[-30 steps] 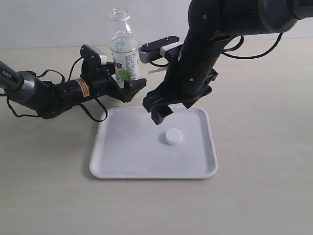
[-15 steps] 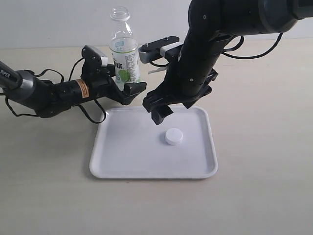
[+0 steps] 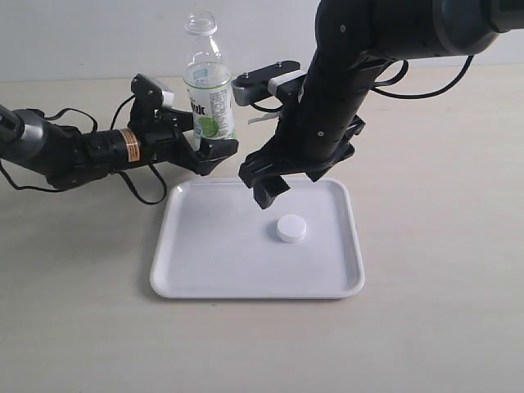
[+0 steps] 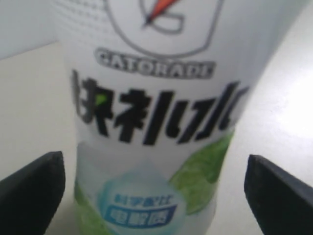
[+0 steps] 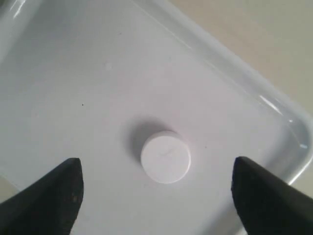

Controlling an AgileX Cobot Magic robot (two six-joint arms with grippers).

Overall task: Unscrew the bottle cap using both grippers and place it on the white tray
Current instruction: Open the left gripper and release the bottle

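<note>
The setting reads as a robotics lab bench, not a home. A plain, pale beige tabletop [image 3: 442, 311] meets a blank whitish wall [image 3: 82, 33]. Two black, cabled robot arms work over it, the left arm [image 3: 65, 154] and the right arm [image 3: 336, 106], beside a white tray [image 3: 205, 278] and a bottle [image 3: 207, 90].

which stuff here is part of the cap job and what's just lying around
Job: bottle cap, bottle, white tray, left pincer, right pincer.
Not the job: table, back wall.
</note>
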